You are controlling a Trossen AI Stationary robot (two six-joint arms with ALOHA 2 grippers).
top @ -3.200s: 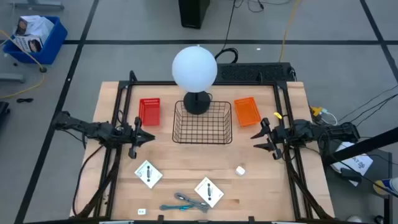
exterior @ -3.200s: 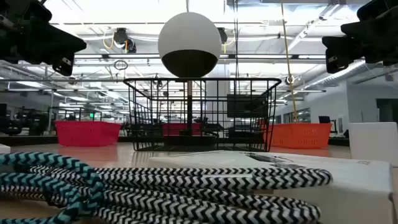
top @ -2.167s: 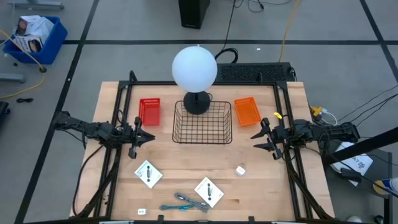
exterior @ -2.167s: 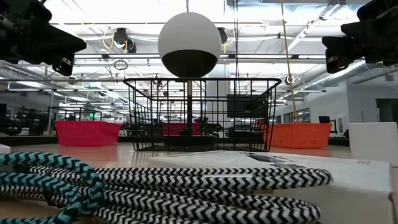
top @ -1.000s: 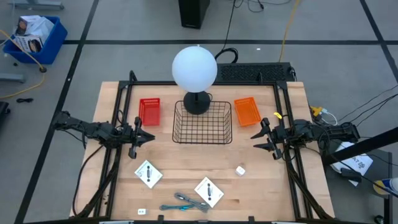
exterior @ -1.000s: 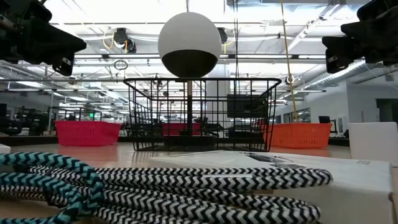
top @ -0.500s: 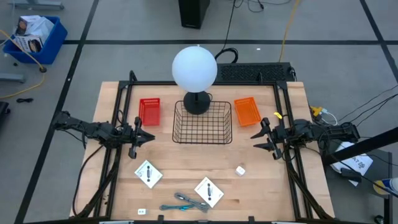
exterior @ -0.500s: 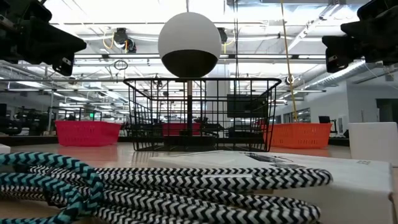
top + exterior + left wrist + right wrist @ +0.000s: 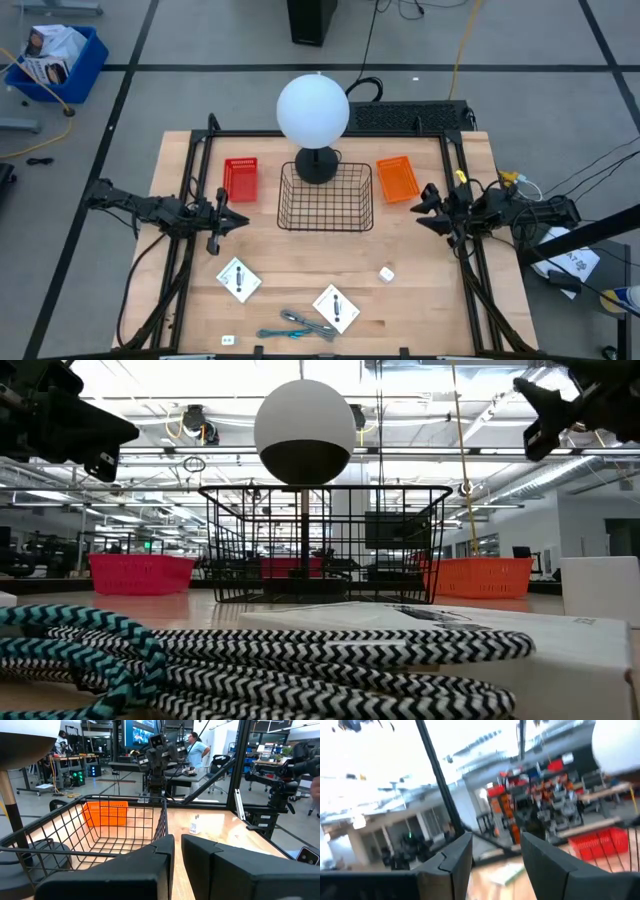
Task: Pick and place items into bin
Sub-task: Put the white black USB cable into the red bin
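While lying loose on the near side of the wire basket (image 9: 279, 200), still waiting untouched: grey tool (image 9: 295, 325), two white cards (image 9: 238, 278), tiny white cube (image 9: 386, 272). Farther back, left of the basket, keeping the left gripper (image 9: 238, 221) hovering as before, nearly closed and empty. Right of the basket, lifting and turning the right gripper (image 9: 425, 203) out of its earlier level pose, fingers parted, holding nothing. Probably starting the first reach; not yet binning anything.

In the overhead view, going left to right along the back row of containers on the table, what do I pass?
Red bin → black wire basket, with the white globe lamp over its back edge → orange bin.
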